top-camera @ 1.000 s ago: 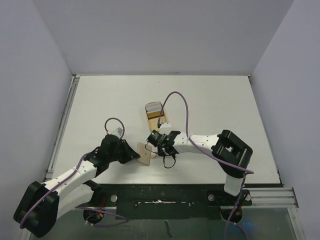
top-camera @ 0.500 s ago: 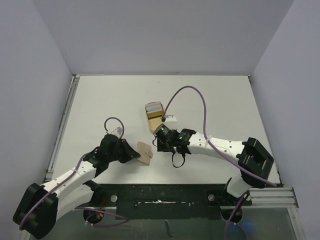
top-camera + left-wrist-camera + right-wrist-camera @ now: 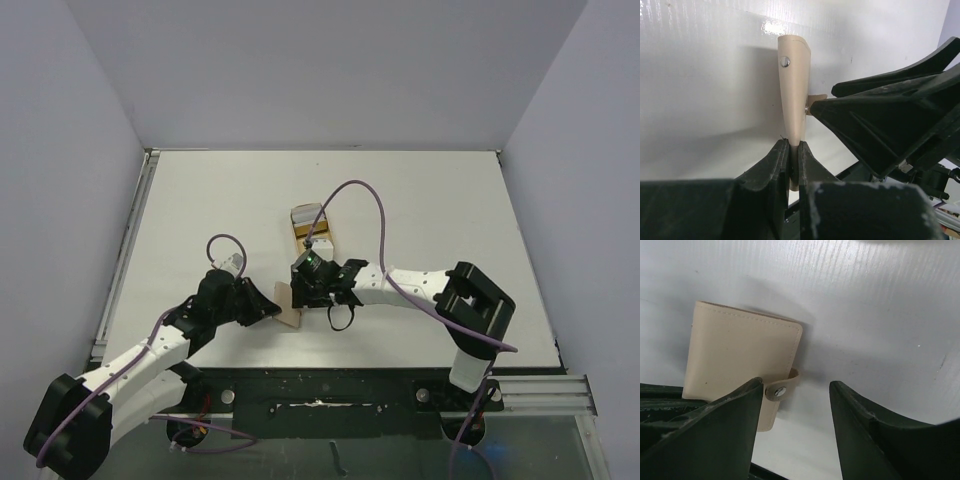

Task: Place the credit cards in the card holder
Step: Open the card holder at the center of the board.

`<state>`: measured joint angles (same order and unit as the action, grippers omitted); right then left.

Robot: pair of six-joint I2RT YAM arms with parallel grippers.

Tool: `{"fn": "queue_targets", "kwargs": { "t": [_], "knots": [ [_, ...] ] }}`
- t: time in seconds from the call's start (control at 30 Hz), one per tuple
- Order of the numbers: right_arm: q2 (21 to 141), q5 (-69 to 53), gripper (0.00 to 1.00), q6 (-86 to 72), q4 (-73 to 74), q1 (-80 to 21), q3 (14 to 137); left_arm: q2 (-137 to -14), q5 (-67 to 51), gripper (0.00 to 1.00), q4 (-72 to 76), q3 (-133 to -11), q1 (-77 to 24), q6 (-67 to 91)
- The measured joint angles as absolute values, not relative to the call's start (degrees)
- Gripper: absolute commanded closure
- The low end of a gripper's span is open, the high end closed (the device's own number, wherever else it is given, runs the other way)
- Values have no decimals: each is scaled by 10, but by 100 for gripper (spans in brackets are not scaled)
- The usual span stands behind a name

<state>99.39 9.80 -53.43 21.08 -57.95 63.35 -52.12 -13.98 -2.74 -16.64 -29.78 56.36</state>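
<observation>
The card holder is a small tan wallet held on edge just above the table, with my left gripper shut on its lower edge. In the left wrist view the card holder stands edge-on between my left gripper's pads, snap button facing left. My right gripper is open right beside it. The right wrist view shows the card holder's closed face and its strap tab at the tip of the left finger, with the right gripper empty. Credit cards lie in a tan tray behind.
The tan tray with raised rim sits just behind the right gripper, mid-table. The right arm's purple cable loops over it. A black rail runs along the near table edge.
My right gripper has gone from shut to open. It swung away to the right, then came back left against the card holder. The left gripper has kept its grip.
</observation>
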Motion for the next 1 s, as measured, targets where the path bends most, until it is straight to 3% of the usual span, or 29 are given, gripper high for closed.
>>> {"fn": "queue_targets", "kwargs": {
  "t": [0.5,0.57,0.73,0.87,1.0],
  "knots": [
    [1001,101,95,-547,226,-578,608,-524,-139,100,-27,-166,-298,563],
    [998,110,100,-548,234,-578,601,-526,-140,100,-27,-166,-298,564],
    [959,136,100,-551,237,-578,577,-531,-140,99,-27,-166,-298,564],
    [885,136,100,-548,210,-572,531,-543,-143,74,-16,-166,-298,568],
    [837,133,100,-536,198,-557,501,-562,-138,62,-14,-169,-297,567]
  ]
}}
